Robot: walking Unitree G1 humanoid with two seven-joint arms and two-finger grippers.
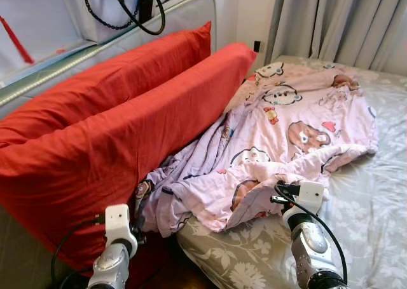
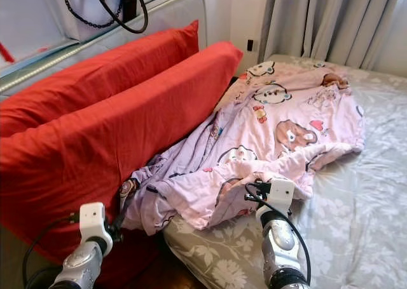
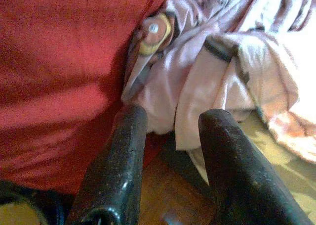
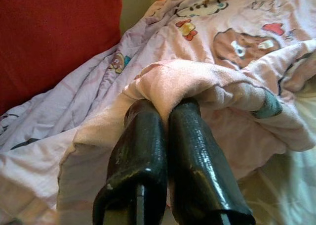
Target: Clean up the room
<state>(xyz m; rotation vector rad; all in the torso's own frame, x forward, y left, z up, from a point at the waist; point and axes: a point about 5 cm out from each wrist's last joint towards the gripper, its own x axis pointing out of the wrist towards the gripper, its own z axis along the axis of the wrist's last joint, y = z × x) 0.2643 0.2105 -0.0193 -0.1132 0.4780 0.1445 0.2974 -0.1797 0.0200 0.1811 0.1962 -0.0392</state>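
At the bed's near edge, right fingers [image 4: 165, 116] pinch the pink blanket [image 1: 299, 124]; left fingers [image 3: 170, 128] spread beside red pillows [image 1: 127, 136].

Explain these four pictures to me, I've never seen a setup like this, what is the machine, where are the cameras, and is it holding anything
This is a humanoid robot tidying a bedroom. The two wide pictures come from cameras on its head, looking down at a bed with two red pillows and a pink cartoon-print blanket. The two close-ups come from cameras on its wrists, looking along the black fingers. The right gripper has its jaws shut on a fold of the blanket. The left gripper has its jaws open, close to the blanket's hanging edge beside the pillow, gripping nothing yet.
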